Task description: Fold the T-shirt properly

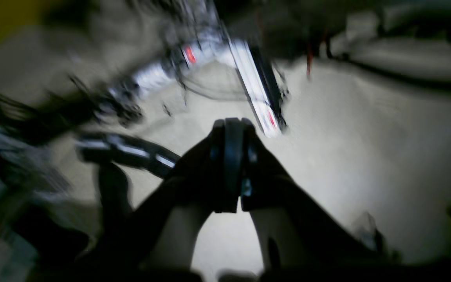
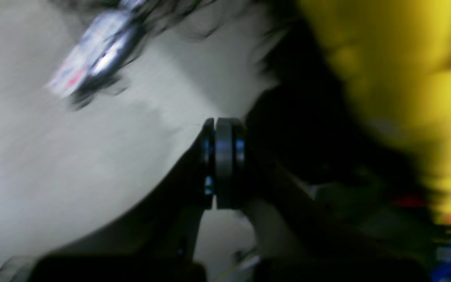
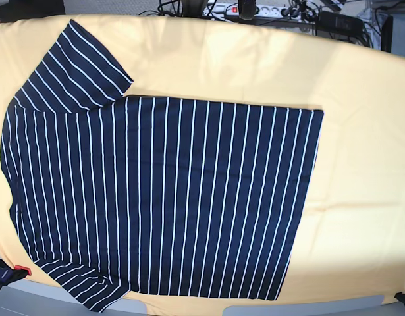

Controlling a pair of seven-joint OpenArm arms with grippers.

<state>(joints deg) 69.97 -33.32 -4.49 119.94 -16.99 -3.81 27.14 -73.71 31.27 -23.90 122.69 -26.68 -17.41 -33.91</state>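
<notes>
Yellow-orange cloth (image 3: pixel 367 164) is lying under and around the shirt, running off the base view's edges. Shirt (image 3: pixel 162 197) is lying spread on it, nearer that view's left side, stripes showing. One sleeve (image 3: pixel 74 69) is sticking out at the shirt's upper left; another corner (image 3: pixel 90 286) is poking out at its lower left, partly crumpled. Dark hardware (image 3: pixel 248 10) is showing above the shirt, cut off by the top edge, hard to make out. Left claw (image 1: pixel 231 129): fingers pressing together, nothing visible between. Right claw (image 2: pixel 225 127): same, pressed together, empty. Both wrist backgrounds are blurring; can't identify most parts there. Neither wrist view is clearly showing the shirt.
</notes>
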